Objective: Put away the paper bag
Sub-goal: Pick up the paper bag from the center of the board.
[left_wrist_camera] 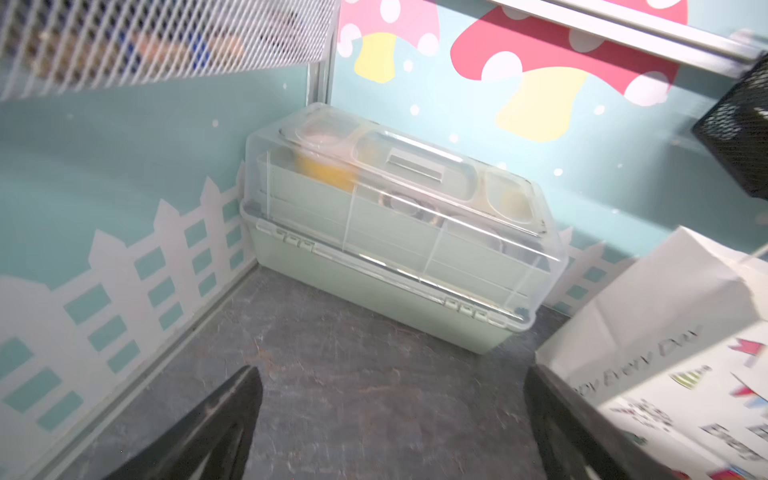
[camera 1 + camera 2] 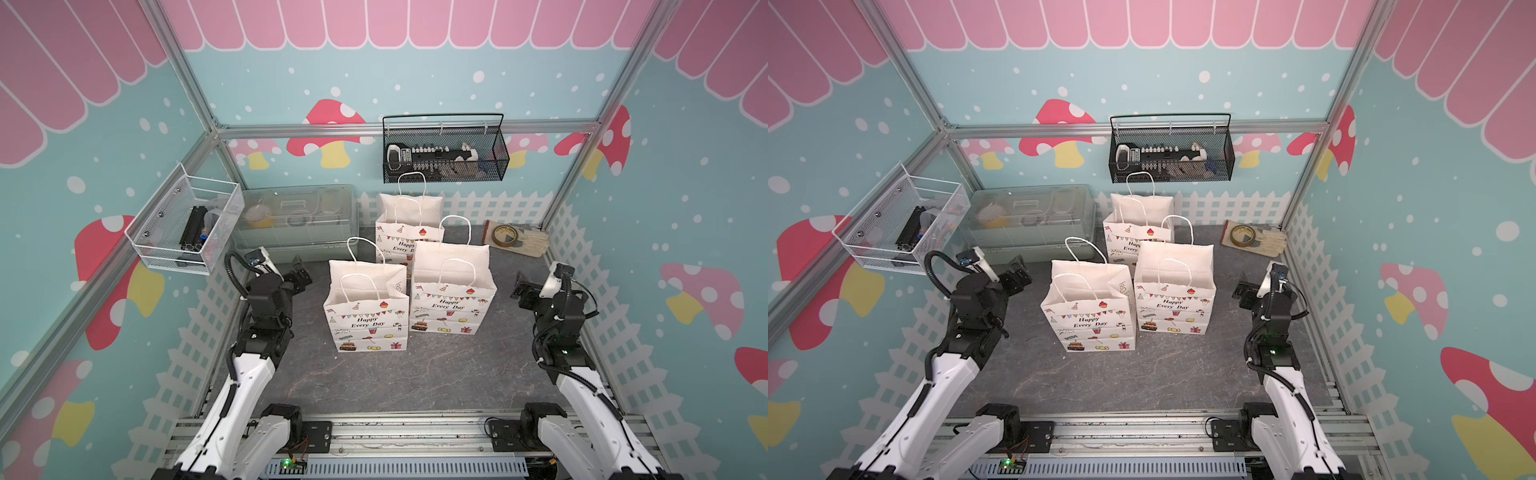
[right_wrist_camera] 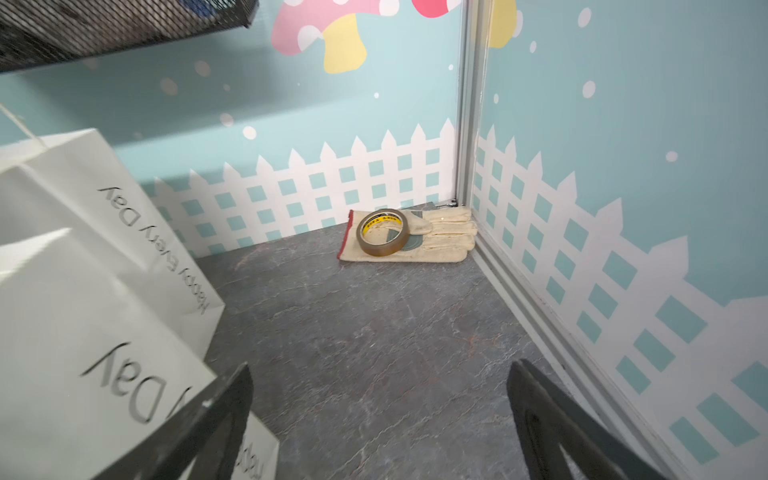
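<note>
Veined grey stone-look tabletop; three boxy paper bags; left pincer, right pincer wide.

You see three white paper bags printed with coloured bunting, cakes, sweets and black "Happy Every Day" lettering. Your floor is dark grey with marbled veins. The walls are pale teal with white dots, red and pink mushrooms, a white fence. The tape roll is brown, yellow inside; the glove cream.
</note>
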Available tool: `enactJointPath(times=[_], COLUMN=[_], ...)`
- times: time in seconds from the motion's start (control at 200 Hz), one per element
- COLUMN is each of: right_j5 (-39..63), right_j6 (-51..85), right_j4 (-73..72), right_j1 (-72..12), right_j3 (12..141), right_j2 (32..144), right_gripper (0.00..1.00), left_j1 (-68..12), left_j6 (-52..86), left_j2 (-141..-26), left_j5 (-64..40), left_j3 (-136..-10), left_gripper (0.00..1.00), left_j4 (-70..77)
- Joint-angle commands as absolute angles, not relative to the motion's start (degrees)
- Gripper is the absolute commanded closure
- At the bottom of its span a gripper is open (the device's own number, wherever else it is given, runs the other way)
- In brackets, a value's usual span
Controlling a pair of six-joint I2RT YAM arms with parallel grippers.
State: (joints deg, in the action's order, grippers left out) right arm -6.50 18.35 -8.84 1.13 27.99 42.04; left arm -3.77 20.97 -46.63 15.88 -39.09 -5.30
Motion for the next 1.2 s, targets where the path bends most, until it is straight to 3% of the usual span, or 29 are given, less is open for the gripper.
enactJointPath(times=[0.0, 0.205, 0.375, 0.705, 1.021, 1.196], right_j5=[3.2, 17.1, 28.5, 46.2, 50.7, 45.5], right_j6=[19.9, 21.0, 24.6, 27.2, 31.1, 30.4], right_j4=[6.8, 20.4, 23.4, 23.8, 14.3, 10.3], right_j1=[1.1, 1.1, 1.0, 1.0, -1.3, -9.7], right_j3=[30.4, 36.7, 40.3, 46.4, 42.3, 42.5], right_j2=[35.4, 29.2, 26.7, 25.7, 26.4, 31.5], right_gripper=[0.11, 0.21, 0.25, 0.28, 0.33, 0.36], left_j1=[-3.6, -3.7, -3.9, -5.3, -8.2, -12.2], left_j6=[28.1, 25.7, 26.5, 30.6, 32.9, 32.9], left_j2=[-37.8, -27.3, -23.1, -17.1, -17.7, -19.1], left_j5=[5.5, -8.8, -16.9, -19.6, -19.2, -16.1], left_j3=[-36.1, -40.1, -40.6, -36.2, -32.8, -31.7], left_gripper=[0.01, 0.01, 0.01, 0.01, 0.01, 0.01], left_j4=[-18.1, -27.7, -32.7, -30.8, -27.0, -25.3])
